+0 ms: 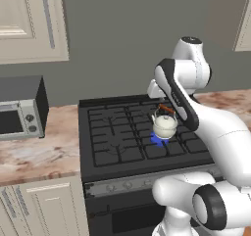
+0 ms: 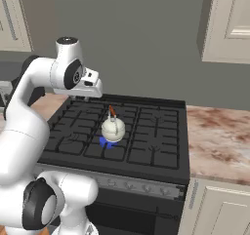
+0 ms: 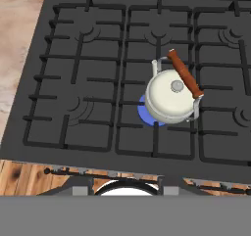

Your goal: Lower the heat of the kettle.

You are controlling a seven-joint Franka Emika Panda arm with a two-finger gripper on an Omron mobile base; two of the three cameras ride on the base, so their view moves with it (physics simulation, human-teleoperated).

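The cream-white kettle stands upright on the middle front burner of the black stove. Its wood-topped wire handle is up. A blue flame shows under its base. My gripper hangs in the air above the front of the stove, in front of and above the kettle, pointing down. It is open and holds nothing. A row of small knobs runs along the stove's front panel.
A dark toaster oven sits on the marble counter left of the stove. More counter lies to the right. Wall cabinets hang above both sides, and my own arm rises in front of the stove.
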